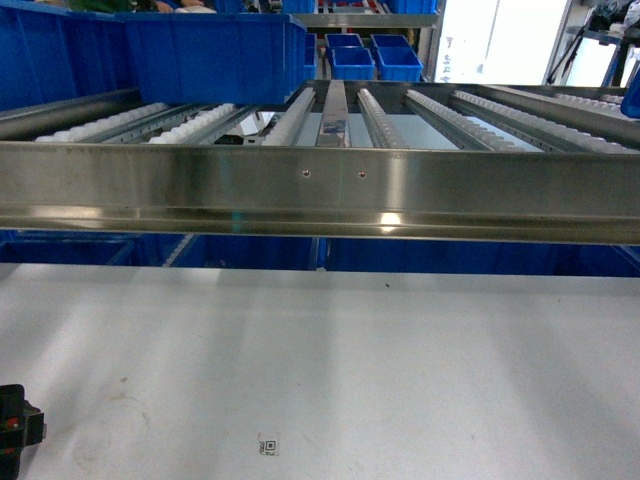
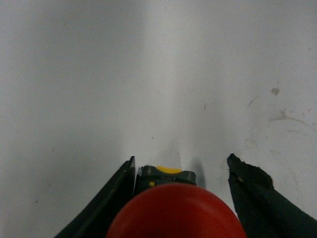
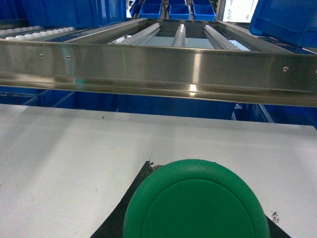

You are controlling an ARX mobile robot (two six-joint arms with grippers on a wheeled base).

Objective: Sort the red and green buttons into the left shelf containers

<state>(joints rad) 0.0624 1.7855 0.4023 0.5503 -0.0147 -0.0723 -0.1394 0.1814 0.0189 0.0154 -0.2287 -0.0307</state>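
A red button (image 2: 176, 213), with a dark body and a yellow mark, lies between the fingers of my left gripper (image 2: 182, 166) just over the white table. The left finger (image 2: 119, 188) touches the button's body, while the right finger (image 2: 252, 183) stands apart from it. In the head view this gripper (image 1: 12, 430) shows only at the bottom left corner. A green button (image 3: 196, 203) fills the lower middle of the right wrist view, with my right gripper (image 3: 198, 173) shut on it and its dark fingers showing on both sides. Large blue containers (image 1: 215, 55) stand on the shelf's left.
A steel shelf rail (image 1: 320, 190) runs across the view above the white table (image 1: 400, 360), with roller tracks (image 1: 300, 115) behind it. Small blue bins (image 1: 375, 60) stand far back. More blue bins (image 1: 450, 255) sit below the rail. A small printed tag (image 1: 268, 446) lies on the table.
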